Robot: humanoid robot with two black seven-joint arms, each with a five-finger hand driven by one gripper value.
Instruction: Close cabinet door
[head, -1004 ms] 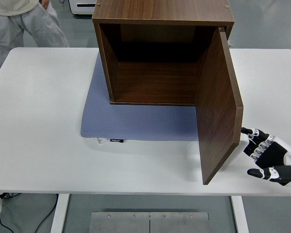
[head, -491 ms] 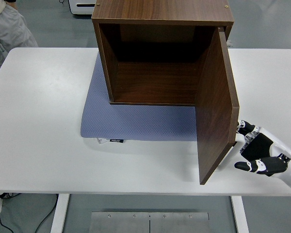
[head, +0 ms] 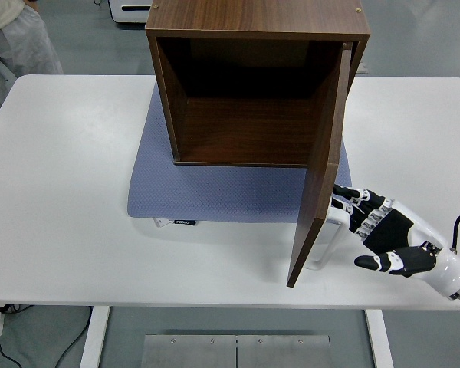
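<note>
the cabinet sits on a blue mat mid-bench, mouth facing the near edge. its door, hinged on the right, has swung inward since a second ago and now stands about edge-on, long axis upright, free edge pointing at the camera. roughly halfway shut, i judge. the right hand, fingers extended and grasping nothing, presses the door's outer face.

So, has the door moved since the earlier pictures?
Yes. The door has swung left, toward closing: its lower edge lies over the white table, in front of the blue mat, pushed by the right hand.
</note>
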